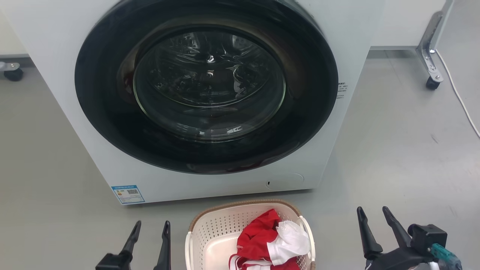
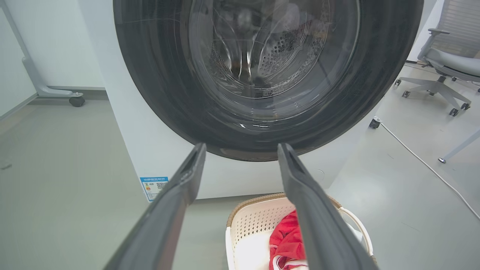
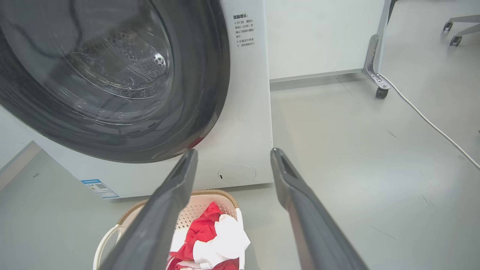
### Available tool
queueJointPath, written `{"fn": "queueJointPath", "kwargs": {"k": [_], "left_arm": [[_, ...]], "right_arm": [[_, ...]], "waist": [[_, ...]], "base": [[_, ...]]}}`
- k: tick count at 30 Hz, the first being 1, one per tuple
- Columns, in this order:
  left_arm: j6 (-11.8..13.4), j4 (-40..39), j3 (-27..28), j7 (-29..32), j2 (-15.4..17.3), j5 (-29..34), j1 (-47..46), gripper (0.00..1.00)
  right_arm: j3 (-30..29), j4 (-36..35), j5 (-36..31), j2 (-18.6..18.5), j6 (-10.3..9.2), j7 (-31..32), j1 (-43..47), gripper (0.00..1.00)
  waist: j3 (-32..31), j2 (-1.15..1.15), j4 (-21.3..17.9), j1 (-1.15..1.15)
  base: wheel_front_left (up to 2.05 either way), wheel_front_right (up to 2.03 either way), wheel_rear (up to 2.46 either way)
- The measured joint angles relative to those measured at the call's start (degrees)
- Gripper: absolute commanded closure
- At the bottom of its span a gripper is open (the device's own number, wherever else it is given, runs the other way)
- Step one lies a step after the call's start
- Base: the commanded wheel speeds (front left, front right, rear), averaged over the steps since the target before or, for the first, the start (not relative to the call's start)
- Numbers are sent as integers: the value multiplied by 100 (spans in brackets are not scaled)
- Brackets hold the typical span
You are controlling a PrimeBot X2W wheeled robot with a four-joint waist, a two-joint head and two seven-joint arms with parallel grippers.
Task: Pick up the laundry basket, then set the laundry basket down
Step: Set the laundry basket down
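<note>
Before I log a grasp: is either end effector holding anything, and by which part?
Nothing is held. The left end effector and right end effector are open, apart from the laundry basket.

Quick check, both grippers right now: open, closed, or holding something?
Left gripper: open, holding nothing, beside the laundry basket.
Right gripper: open, holding nothing.

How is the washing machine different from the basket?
The washer is far bigger than the laundry basket. The washer has a smooth front with a round dark glass door; the laundry basket has walls full of little holes and a brown rim. The washer is closed; the laundry basket is open on top, with red and white clothes inside. Both are whitish and sit on the grey floor.
</note>
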Motion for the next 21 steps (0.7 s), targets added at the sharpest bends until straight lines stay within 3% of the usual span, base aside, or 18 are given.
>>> {"fn": "queueJointPath", "kwargs": {"k": [21], "left_arm": [[23, -990, 468, 430, -144, 389, 831, 0]], "right_arm": [[-453, -1124, -487, -141, -52, 15, 827, 0]], "waist": [[-117, 0, 51, 1]], "base": [[0, 0, 0]]}}
